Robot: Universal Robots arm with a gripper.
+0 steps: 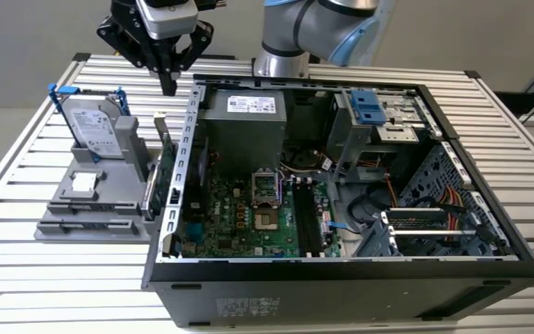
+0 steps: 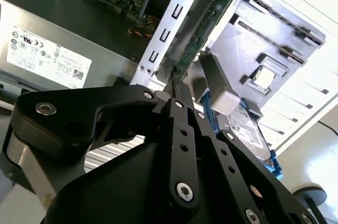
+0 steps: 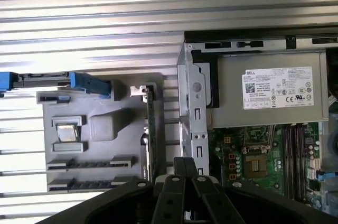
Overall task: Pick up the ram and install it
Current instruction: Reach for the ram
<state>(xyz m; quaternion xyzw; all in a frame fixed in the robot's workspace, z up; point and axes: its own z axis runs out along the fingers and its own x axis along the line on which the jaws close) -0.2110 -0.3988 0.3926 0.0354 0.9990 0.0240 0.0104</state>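
Exterior view first: my gripper (image 1: 167, 87) hangs in the upper left of the frame, pointing straight down. Its two black fingers are pressed together to a single tip, and I see nothing between them. Both wrist views show the same thing, the fingers (image 3: 179, 174) lying side by side with only a seam between them (image 2: 177, 89).

The thin dark stick in the holder's long low slots is, as far as I can judge, the ram (image 1: 165, 149). It stands on its long edge in the grey holder (image 1: 72, 209), set back from the outer wall of the open computer case (image 1: 341, 292). The gripper is near it but apart from it. In the first wrist view the ram (image 3: 151, 123) runs as a narrow line across the lower part of the holder.

A broader green card (image 1: 152, 191) stands beside it on the holder, on the side towards the case. The hard drive (image 1: 95, 129), in its blue-edged frame, leans upright at the holder's far end and carries a printed label.

Inside the case, the power supply (image 1: 244, 125) bears a white label with black print, which also shows in both wrist views. The black memory slots (image 1: 306, 216) on the motherboard (image 1: 239, 216) lie well apart from the ram. Everything sits on a slatted metal table (image 1: 26, 278).
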